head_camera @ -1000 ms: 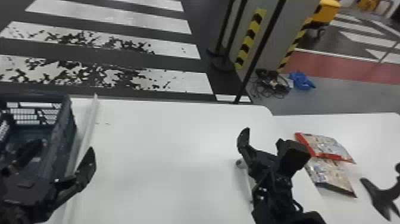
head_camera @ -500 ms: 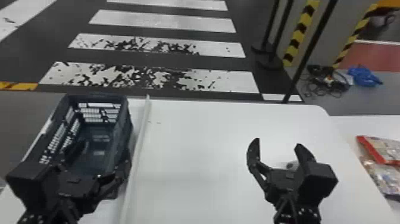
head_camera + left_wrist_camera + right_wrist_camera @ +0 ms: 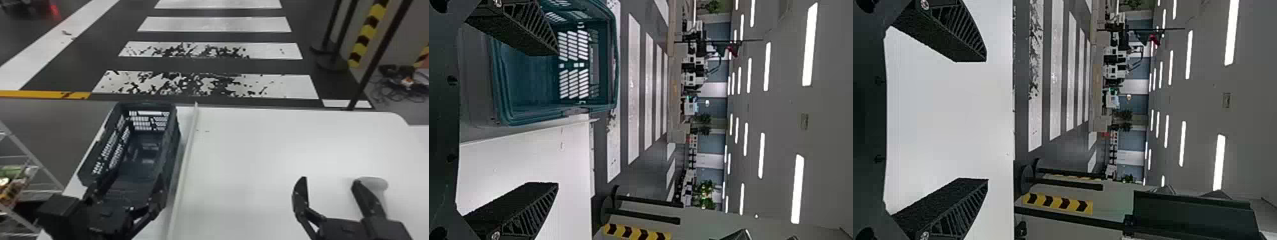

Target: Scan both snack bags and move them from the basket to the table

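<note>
Both bags seem already out of the basket (image 3: 173,140), bare inside, scanning I cannot confirm, and left end effector (image 3: 127,193) and right end effector (image 3: 331,182) are spread, holding nothing.

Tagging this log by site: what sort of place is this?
Probably a large indoor test or demo hall: white crosswalk stripes painted on a dark floor, long white ceiling lights overhead, and a yellow-and-black chevron strip.
</note>
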Tool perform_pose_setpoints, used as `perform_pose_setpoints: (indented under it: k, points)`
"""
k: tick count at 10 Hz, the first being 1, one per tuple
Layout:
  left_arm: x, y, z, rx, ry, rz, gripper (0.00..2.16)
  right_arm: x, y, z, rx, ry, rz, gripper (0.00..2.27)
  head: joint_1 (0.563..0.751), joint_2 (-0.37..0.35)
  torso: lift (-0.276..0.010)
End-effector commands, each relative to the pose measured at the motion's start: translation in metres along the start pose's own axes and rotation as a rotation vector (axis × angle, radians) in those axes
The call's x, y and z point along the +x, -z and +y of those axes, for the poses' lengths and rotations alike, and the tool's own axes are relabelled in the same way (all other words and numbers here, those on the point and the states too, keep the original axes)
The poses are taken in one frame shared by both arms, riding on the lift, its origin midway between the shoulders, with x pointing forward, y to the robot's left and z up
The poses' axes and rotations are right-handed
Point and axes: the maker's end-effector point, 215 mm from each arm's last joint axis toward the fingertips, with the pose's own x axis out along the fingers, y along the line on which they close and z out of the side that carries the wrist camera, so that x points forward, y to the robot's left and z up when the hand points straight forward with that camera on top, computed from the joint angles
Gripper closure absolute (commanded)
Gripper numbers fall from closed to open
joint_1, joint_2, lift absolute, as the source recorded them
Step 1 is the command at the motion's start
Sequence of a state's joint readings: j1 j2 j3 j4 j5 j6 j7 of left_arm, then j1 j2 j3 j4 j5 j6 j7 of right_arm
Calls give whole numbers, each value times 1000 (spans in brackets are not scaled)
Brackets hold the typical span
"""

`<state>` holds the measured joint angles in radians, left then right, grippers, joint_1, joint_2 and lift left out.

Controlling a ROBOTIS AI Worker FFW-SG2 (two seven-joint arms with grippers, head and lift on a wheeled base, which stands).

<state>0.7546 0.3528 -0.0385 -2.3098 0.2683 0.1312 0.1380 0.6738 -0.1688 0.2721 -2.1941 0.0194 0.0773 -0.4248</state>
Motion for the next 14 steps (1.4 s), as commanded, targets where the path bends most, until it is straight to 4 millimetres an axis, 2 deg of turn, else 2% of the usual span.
perform_pose_setpoints:
  k: [1,2,5,8,14]
  points:
    - [-16,16,-9,-8,11,40,53,-23,5,-4,3,-6,-1,60,695,63,-98]
    - [-23,30,-13,4,14,69,53,-38,8,-6,-4,-6,-3,60,695,61,-98]
    - [-39,34,-11,-12,-7,62,53,-71,15,-9,14,-11,4,60,695,53,-98]
    - [-41,37,-9,-20,-14,54,53,-74,14,-9,20,-11,-5,60,695,66,-98]
    - [-31,38,-4,-24,-18,47,53,-75,19,-8,27,-6,-9,63,695,71,-98]
